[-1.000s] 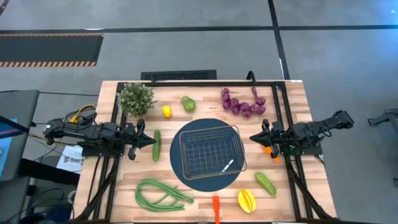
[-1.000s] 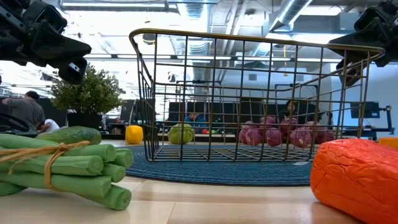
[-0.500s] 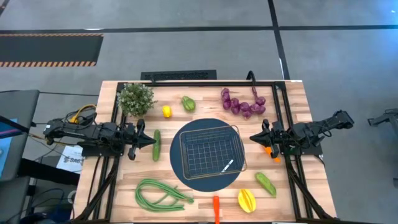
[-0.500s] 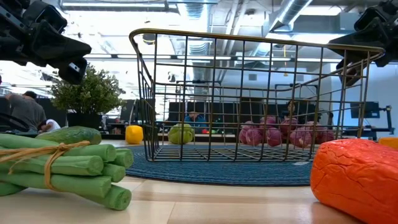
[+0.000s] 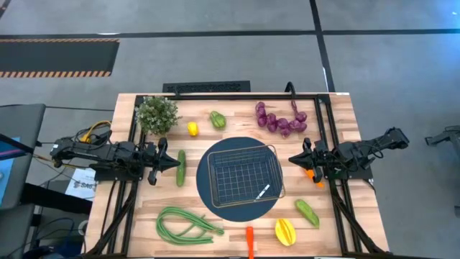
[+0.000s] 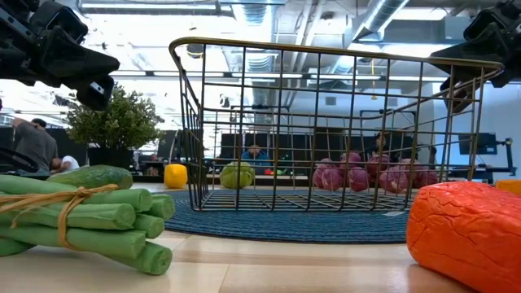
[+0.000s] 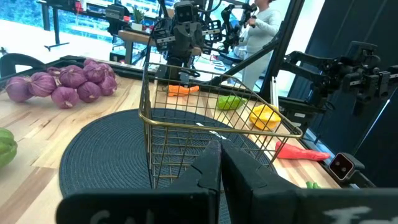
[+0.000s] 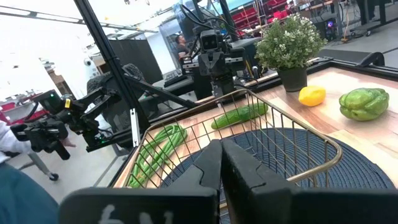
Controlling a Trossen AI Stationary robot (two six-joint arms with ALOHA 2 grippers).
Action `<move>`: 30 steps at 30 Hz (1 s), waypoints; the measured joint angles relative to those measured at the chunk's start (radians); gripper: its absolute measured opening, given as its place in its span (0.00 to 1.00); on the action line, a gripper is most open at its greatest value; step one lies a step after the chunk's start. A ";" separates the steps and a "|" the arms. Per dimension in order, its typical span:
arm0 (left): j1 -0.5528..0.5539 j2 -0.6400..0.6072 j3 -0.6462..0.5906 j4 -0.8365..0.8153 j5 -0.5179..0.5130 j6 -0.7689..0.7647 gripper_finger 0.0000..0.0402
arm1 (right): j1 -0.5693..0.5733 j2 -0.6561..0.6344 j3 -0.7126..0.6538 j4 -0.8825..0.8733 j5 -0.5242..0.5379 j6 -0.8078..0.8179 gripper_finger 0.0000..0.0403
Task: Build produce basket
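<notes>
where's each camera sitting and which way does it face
High view: overhead, facing straight down on the table; both arms show, left gripper, right gripper.
Low view: at tabletop height, facing level through the basket.
Left wrist view: on the left arm, facing the basket; its own shut fingers show.
Right wrist view: on the right arm, facing the opposite way; its own fingers show.
Both wrist views share the basket.

Wire-mesh metal basket (image 5: 243,175); woven mat (image 5: 208,198); wooden table (image 5: 237,122).

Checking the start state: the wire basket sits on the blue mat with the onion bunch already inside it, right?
Not quite. The basket is on the blue mat, but the onion bunch lies outside it on the table, as the high view shows.
</notes>
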State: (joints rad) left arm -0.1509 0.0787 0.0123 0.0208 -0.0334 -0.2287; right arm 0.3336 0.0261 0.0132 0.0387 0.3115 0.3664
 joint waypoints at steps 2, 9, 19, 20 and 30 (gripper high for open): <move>0.000 0.000 0.000 0.000 0.000 0.000 0.00 | 0.000 0.000 0.000 0.000 0.000 0.000 0.08; 0.000 0.000 0.000 0.000 0.000 -0.001 0.00 | 0.000 0.000 0.000 0.000 0.000 0.000 0.08; 0.000 0.000 0.000 0.019 -0.103 -0.374 0.00 | -0.015 0.000 -0.001 0.016 0.050 -0.017 0.08; 0.000 0.000 0.000 0.027 -0.145 -0.393 0.00 | -0.020 0.000 -0.001 0.022 0.055 -0.017 0.08; 0.000 0.000 0.000 0.178 -0.368 -0.338 0.00 | -0.111 -0.001 -0.003 0.221 0.143 0.183 0.08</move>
State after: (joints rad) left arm -0.1505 0.0784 0.0122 0.1990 -0.4017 -0.5668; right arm 0.2227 0.0246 0.0101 0.2595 0.4545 0.5497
